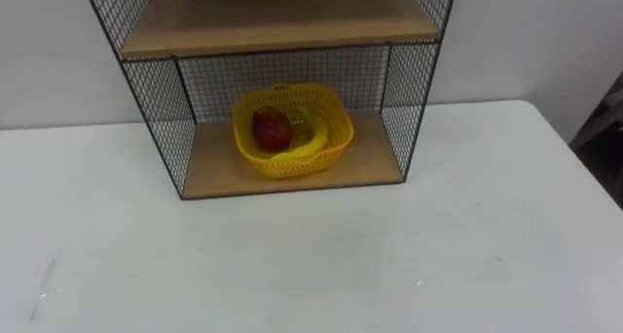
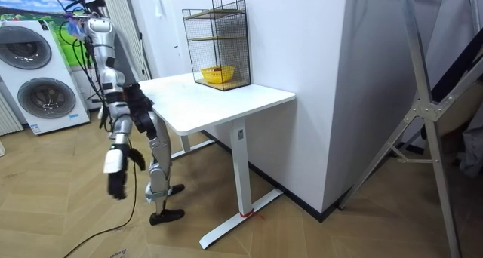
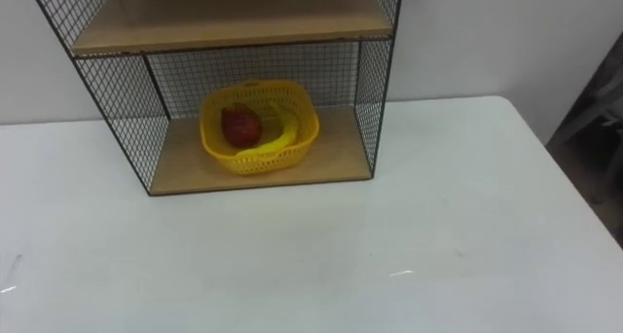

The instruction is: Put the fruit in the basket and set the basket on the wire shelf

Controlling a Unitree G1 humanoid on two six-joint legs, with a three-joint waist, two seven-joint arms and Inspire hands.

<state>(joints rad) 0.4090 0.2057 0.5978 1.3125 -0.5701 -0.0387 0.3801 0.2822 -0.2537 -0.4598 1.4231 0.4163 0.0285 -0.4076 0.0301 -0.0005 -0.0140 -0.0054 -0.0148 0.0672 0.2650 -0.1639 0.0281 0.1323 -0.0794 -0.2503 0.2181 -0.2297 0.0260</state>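
On the bottom board of the shelf [image 1: 372, 164], the basket [image 1: 292, 166] is sitting level, roughly midway between the mesh sides and in from the front edge; I am judging that this keeps it steady and clear of the wire. It is showing as a bright yellow slatted tub with a wavy rim. It is holding a dark red fruit [image 1: 272, 129] on its left side, and a banana [image 1: 313, 138] is curving round that fruit along the right and front wall. Nothing is lying loose on the table [image 1: 311, 265], so to my eye the job is looking done. I am standing at the table's end with my right hand [image 2: 117, 184] hanging low by my side, well apart from the basket; it is open.
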